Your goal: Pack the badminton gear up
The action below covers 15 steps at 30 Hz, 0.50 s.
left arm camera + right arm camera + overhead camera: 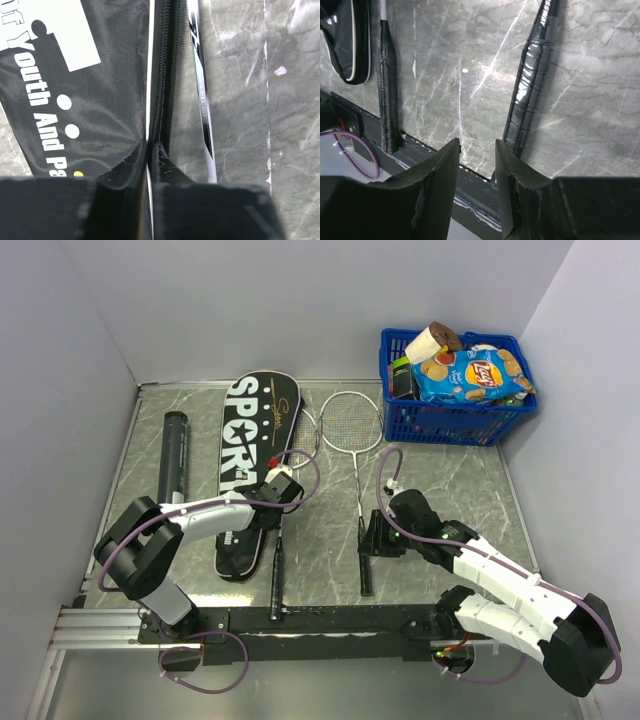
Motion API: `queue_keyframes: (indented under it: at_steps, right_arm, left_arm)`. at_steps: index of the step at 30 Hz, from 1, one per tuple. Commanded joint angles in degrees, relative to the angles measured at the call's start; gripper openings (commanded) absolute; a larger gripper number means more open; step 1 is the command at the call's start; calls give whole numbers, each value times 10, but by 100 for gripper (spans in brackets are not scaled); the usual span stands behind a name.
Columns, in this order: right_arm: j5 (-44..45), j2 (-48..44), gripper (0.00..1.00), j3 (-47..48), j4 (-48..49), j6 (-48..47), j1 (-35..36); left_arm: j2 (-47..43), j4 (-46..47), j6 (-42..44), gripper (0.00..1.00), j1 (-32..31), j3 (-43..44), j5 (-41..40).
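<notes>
Left wrist view showed the left jaws clamped together on the zip edge of the SPORT cover (100, 110), flat on the bench (280, 125): limp fabric, best pinched at that seam. The right wrist view showed the right jaws apart beside a racket handle (530, 75), stiff and light.

Left jaws apparently pinched, right jaws parted.

Overhead view looks down — wrist views hug the table (440, 470).
</notes>
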Motion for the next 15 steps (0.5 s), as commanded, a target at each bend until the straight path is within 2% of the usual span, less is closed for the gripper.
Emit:
queue_keyframes:
  at_steps: [1,8,15]
  right_arm:
    - [-5,0,42,-6,23,1,-4]
    - [-13,16,41,25,25,-12,-3]
    - [11,101,43,111,24,-26,-3]
  left_arm:
    - [10,7,-7,1,-2,-2,9]
    - [-38,11,-7,1,-2,4,35]
    - [-118,-11,-6,1,-2,34,41]
